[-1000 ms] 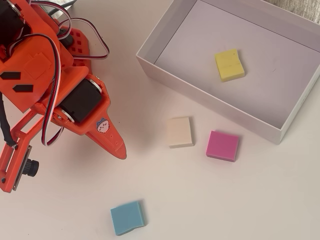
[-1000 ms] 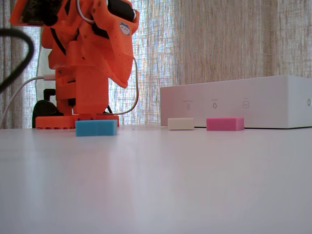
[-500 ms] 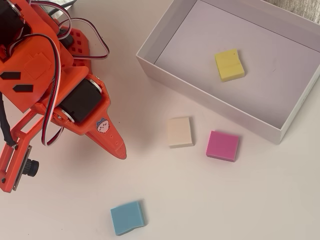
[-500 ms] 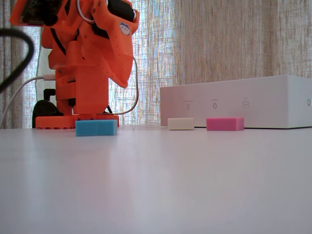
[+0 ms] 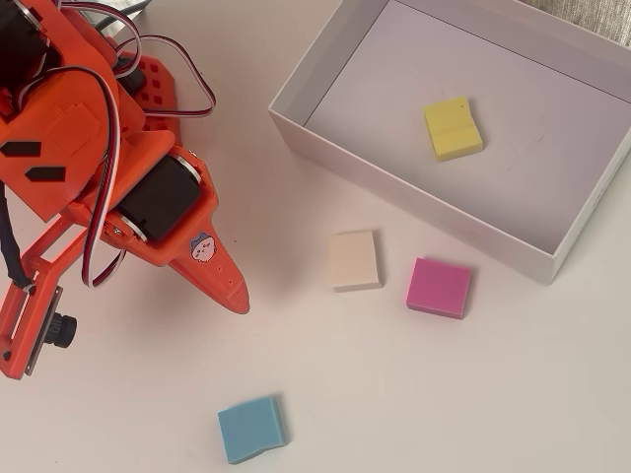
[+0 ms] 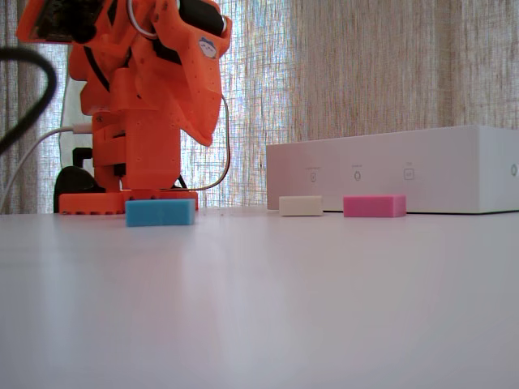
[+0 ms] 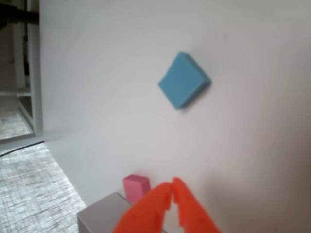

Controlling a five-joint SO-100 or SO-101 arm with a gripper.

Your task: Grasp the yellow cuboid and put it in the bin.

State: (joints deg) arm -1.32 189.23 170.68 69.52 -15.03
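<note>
The yellow cuboid [image 5: 454, 128] lies flat on the pale floor inside the white bin [image 5: 424, 212], near its middle. In the fixed view the bin [image 6: 389, 170] shows only its side wall and the cuboid is hidden. My orange gripper [image 5: 237, 294] is shut and empty. It hangs above the table left of the bin, well away from the cuboid. In the wrist view its tips [image 7: 172, 184] meet, with a corner of the bin [image 7: 104, 213] below them. In the fixed view the gripper [image 6: 207, 138] points downwards.
A cream block [image 5: 354, 259] and a pink block [image 5: 440, 287] lie on the table just outside the bin's near wall. A blue block [image 5: 252, 429] lies lower down, also seen in the wrist view [image 7: 184, 80]. The arm's base [image 6: 130, 198] stands at the left.
</note>
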